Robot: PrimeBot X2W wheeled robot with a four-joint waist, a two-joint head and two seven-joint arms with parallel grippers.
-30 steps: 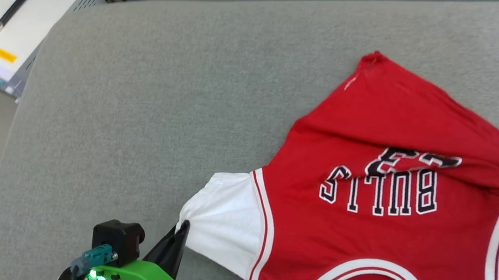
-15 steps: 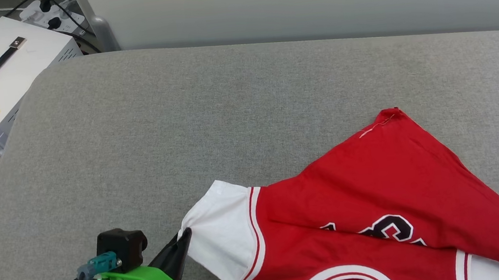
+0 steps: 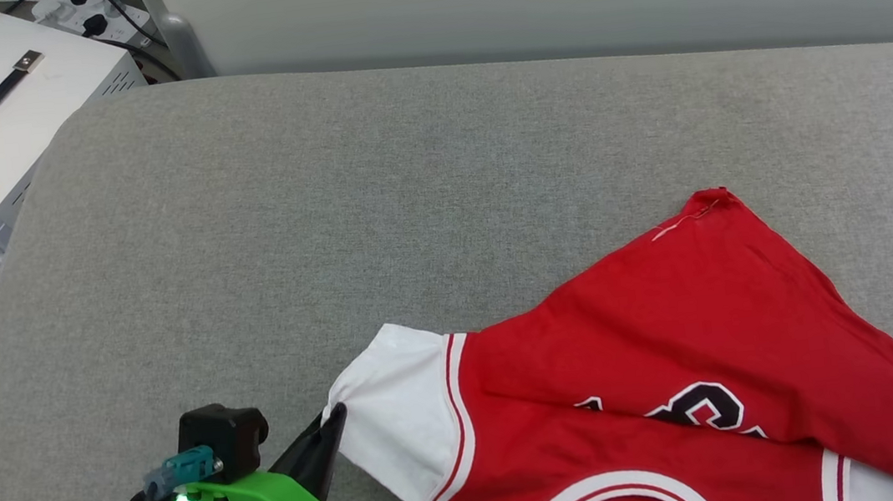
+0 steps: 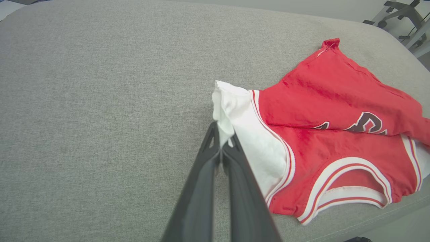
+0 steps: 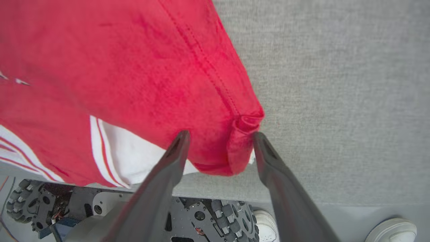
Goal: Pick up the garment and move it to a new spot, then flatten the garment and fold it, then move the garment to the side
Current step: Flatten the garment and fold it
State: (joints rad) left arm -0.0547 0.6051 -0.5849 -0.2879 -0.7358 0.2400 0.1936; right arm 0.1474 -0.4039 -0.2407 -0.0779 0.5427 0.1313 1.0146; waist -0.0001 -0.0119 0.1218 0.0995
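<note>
The garment (image 3: pixel 677 359) lies on the grey cushion (image 3: pixel 325 214), down at about 4 o'clock in the head view. It is red with white sleeves, and it is bunched up, not flat. The left gripper (image 3: pixel 335 416) sits at 7 o'clock. Its fingers (image 4: pixel 215 148) are pinched tight on the edge of a white sleeve. The right gripper (image 5: pixel 220 134) has its fingers spread apart, with a red corner of the garment loose between them. A white box (image 3: pixel 1 108) stands at 10 o'clock, off the cushion.

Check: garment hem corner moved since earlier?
Yes: the garment bunched; its hem corner drew toward the robot, away from the back edge of the cushion.
</note>
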